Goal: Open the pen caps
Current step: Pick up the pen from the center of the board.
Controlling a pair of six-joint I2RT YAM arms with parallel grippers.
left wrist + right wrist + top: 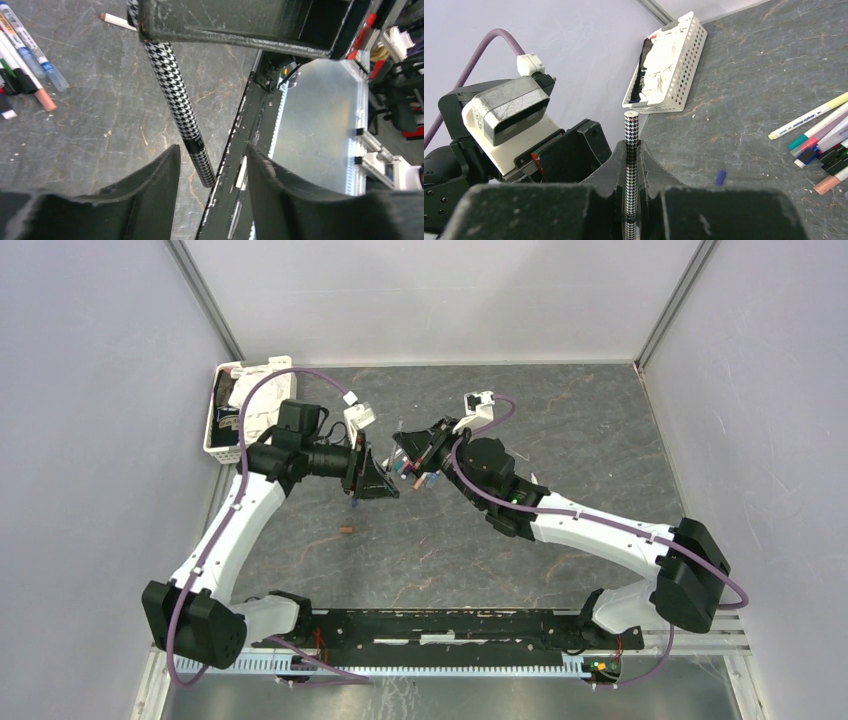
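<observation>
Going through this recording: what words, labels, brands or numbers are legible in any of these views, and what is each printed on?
No text can be read.
Blue print on the white pen barrel, right wrist view: too blurred to read.
Coloured print on the loose pens, left wrist view: too blurred to read.
Tiny lettering on the dark band of the houndstooth pen: too small to read.

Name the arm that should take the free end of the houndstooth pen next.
Left. The right gripper is clamped on the houndstooth pen and serves as the holder. The left gripper is open, and the pen's free end appears to lie between its fingers, so it probably only needs to close and pull.
</observation>
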